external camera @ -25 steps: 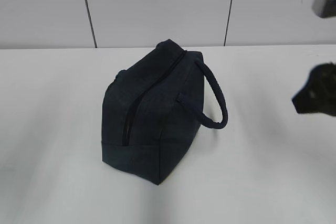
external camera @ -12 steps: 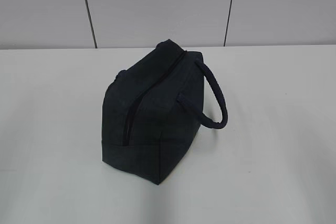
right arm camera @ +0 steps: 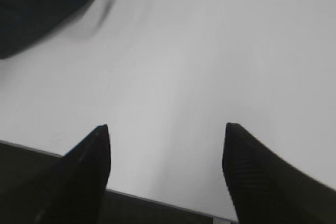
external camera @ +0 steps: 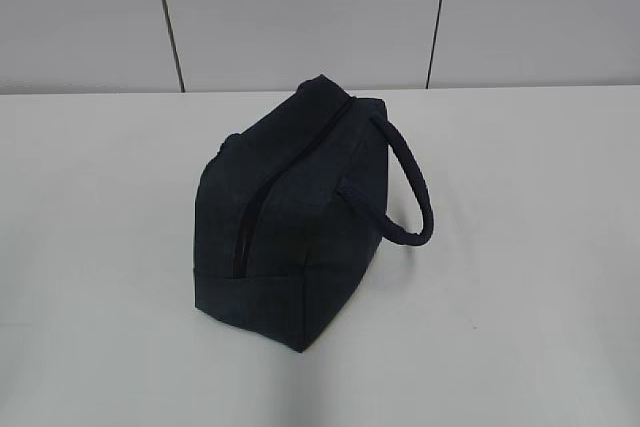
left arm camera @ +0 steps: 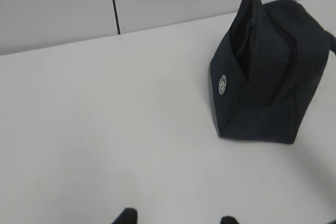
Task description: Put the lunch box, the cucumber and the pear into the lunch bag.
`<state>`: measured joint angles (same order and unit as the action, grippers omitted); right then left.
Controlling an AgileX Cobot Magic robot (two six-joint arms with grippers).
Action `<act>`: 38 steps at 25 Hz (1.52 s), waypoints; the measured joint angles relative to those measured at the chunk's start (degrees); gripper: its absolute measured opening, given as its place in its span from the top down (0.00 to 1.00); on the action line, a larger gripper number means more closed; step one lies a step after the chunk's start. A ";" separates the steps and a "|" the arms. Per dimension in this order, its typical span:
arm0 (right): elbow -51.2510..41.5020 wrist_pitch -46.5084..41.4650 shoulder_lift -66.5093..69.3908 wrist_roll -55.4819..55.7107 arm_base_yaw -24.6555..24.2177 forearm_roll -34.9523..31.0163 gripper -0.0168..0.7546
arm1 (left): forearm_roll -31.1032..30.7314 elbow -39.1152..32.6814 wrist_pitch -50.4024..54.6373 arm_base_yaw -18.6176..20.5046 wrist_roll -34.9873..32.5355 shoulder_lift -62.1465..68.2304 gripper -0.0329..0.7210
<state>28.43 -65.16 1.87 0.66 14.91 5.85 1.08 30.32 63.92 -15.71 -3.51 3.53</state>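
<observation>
The dark navy lunch bag [external camera: 295, 217] stands alone on the white table [external camera: 520, 277] in the exterior view, its top zipper shut and one thick loop handle [external camera: 410, 187] hanging to the right. It also shows in the left wrist view [left arm camera: 265, 72] at upper right and in the right wrist view [right arm camera: 42, 3] at upper left. My left gripper [left arm camera: 176, 217] is open and empty, well short of the bag. My right gripper [right arm camera: 165, 129] is open and empty over the table's near edge. The lunch box, the cucumber and the pear are out of view. Neither gripper shows in the exterior view.
A pale panelled wall [external camera: 300, 17] rises behind the table. The table's front edge [right arm camera: 157, 200] runs just under my right gripper, with dark space below it.
My right arm, seen at the right edge of the exterior view a second ago, has drawn back out of that view. The bag has not moved.
</observation>
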 joint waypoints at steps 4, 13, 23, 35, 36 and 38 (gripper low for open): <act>0.00 -0.41 -2.90 0.26 0.00 0.00 0.31 | -0.06 0.01 0.07 0.00 0.00 -4.16 0.57; 0.00 -0.41 -2.86 0.65 0.00 -0.40 0.31 | -0.08 0.01 0.06 0.00 0.05 -4.34 0.57; 0.00 -0.41 -2.86 0.75 0.00 -0.40 0.31 | -0.08 0.01 0.06 0.00 0.10 -4.34 0.57; 0.00 -0.41 -2.96 0.75 -10.57 -0.40 0.31 | 0.09 0.01 0.06 12.55 0.15 -4.34 0.57; 0.00 -0.41 -2.96 0.83 -10.57 -0.40 0.31 | 0.09 0.01 0.06 12.55 0.15 -4.34 0.57; 0.00 -0.41 -2.96 0.83 -10.57 -0.40 0.31 | 0.09 0.01 0.06 12.55 0.15 -4.34 0.57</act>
<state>28.43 -65.57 -1.09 1.49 4.34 5.45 1.17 30.33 63.97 -3.17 -3.35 -0.81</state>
